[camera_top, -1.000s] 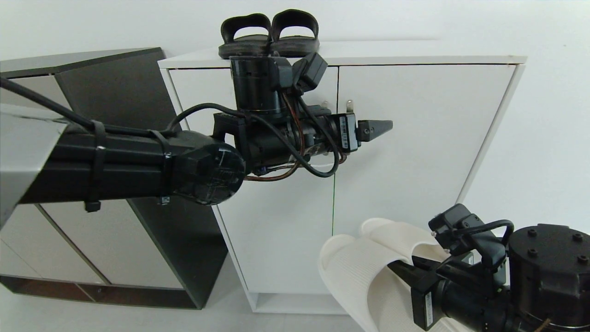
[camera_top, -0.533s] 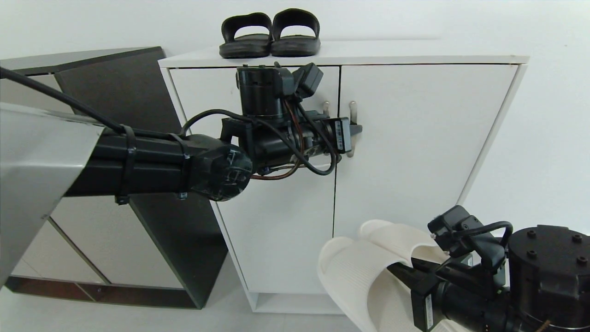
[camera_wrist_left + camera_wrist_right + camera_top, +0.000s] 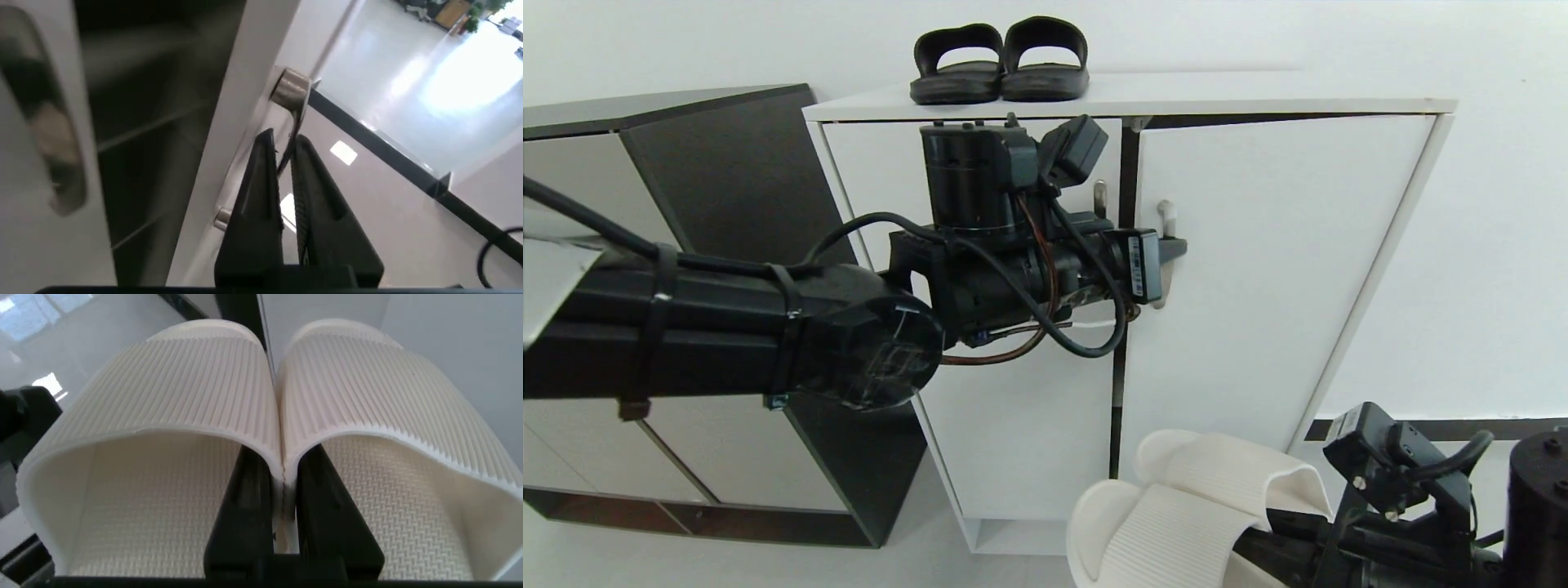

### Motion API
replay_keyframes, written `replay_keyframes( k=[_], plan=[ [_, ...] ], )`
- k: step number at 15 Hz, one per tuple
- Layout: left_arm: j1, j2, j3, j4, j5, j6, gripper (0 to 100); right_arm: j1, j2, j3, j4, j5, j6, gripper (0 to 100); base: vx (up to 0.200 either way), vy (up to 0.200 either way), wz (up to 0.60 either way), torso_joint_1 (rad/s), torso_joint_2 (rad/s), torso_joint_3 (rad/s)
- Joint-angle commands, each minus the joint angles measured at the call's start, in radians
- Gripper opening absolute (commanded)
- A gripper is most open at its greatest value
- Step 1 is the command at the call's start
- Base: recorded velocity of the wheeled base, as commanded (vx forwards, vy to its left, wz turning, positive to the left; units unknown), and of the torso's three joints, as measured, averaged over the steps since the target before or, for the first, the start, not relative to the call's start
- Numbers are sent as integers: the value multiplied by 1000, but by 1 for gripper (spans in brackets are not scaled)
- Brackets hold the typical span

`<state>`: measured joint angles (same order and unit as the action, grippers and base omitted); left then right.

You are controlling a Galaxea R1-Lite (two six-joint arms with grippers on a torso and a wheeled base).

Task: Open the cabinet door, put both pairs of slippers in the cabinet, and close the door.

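Gripping the metal handle (image 3: 1166, 214) of the right door (image 3: 1258, 269), the left gripper (image 3: 1174, 245) has its two fingers (image 3: 261, 171) drawn narrow around the bar, roughly midway down its length, with the thin handle pinched edge-on between them in the left wrist view. The door of the white cabinet (image 3: 1258, 94) stands slightly ajar, its handle edge pulled out from the frame, and a dark gap (image 3: 1129, 163) runs from top to bottom between it and the left door (image 3: 1013, 425), which sits flush. The left door's own handle (image 3: 1099, 198) is just beside that gap. Through the opening the left wrist view catches shelf edges (image 3: 147, 122) in shadow inside. A pair of black slippers (image 3: 1001, 61) rests side by side on top of the cabinet, above the left door. The pair of white slippers (image 3: 1176, 506) hangs low in front of the cabinet, near the bottom of the right door, carried by the right gripper (image 3: 283, 469); its fingers are clamped on the inner edges of the two ribbed straps, pressing the pair together side by side. A dark cabinet (image 3: 727, 163) stands just beside the white one, on the robot's left.
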<state>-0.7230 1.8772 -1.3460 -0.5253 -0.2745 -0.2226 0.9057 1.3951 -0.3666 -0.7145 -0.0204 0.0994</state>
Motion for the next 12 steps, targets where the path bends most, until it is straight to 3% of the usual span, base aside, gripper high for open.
replay_keyframes(
  k=[1, 6, 9, 12],
  plan=[
    [-19, -58, 68, -13, 3, 0, 0, 1, -18, 11, 0, 10, -9, 0, 0, 0, 0, 0, 0, 0],
    [-42, -204, 286, -79, 4, -6, 0, 1, -27, 29, -2, 40, -10, 0, 0, 0, 0, 0, 0, 0],
    [-23, -254, 327, -82, -2, -15, 0, 4, -25, 29, 0, 40, -10, 0, 0, 0, 0, 0, 0, 0],
    [48, -208, 258, -113, -15, -93, 0, 9, -21, 31, 0, 40, -10, 0, 0, 0, 0, 0, 0, 0]
  ],
)
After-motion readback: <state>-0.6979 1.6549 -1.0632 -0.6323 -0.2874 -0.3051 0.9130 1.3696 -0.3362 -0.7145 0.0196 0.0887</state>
